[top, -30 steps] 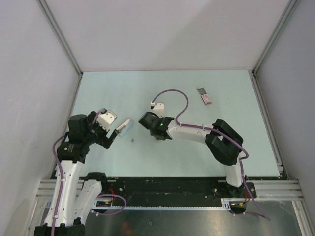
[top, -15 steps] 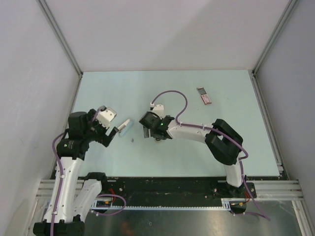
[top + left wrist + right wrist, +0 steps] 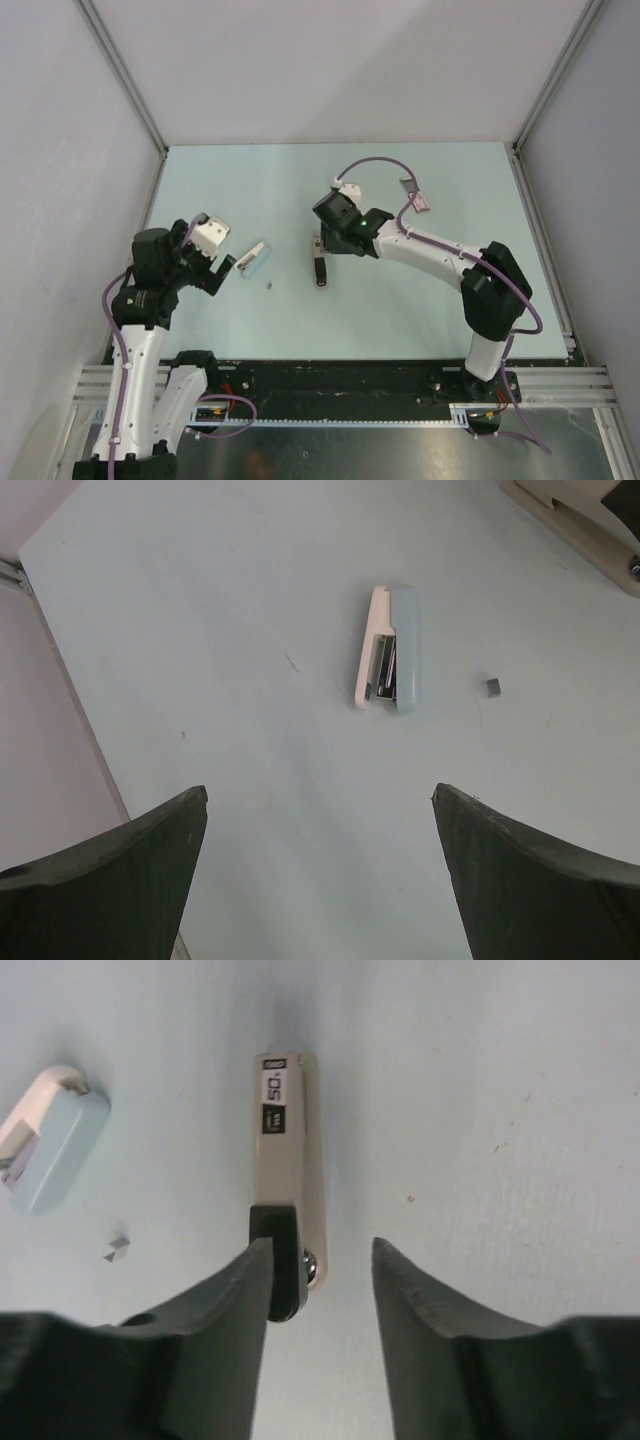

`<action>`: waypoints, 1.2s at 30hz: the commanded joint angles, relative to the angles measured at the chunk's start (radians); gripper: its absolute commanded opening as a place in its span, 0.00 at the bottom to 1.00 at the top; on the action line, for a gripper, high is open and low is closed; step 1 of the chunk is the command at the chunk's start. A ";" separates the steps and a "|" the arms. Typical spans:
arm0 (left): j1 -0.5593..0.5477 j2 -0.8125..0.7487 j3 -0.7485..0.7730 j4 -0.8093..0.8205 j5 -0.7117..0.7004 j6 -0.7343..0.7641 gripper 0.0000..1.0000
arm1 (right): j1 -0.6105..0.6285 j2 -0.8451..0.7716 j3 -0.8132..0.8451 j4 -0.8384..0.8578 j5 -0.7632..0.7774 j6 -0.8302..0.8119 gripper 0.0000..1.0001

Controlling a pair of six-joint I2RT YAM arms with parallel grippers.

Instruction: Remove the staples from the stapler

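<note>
The left gripper is hovering with jaws spread wide. The blue-and-cream stapler is lying at its 12 o'clock, long axis running 12-to-6, with a grey staple speck at 1 o'clock. The right gripper, partly open and empty, is hanging over the beige stapler bar. Judging by this, the right is sitting nearer the speck.

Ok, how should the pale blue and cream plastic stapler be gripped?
Probably across its two long sides near mid-length, from above: the pale blue and cream stapler lies flat on the table, narrow, both sides clear, and the open left gripper faces it.
</note>
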 commanded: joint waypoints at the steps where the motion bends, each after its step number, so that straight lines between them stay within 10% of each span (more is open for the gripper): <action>1: 0.011 -0.004 0.019 0.040 0.008 -0.013 1.00 | -0.031 0.024 0.013 -0.030 -0.114 -0.088 0.41; 13: 0.012 0.043 0.034 0.041 -0.031 -0.096 1.00 | 0.104 0.270 0.336 -0.295 0.022 -0.098 0.68; 36: 0.011 0.008 -0.030 0.041 0.030 -0.082 0.99 | 0.036 0.378 0.372 -0.270 -0.067 -0.087 0.49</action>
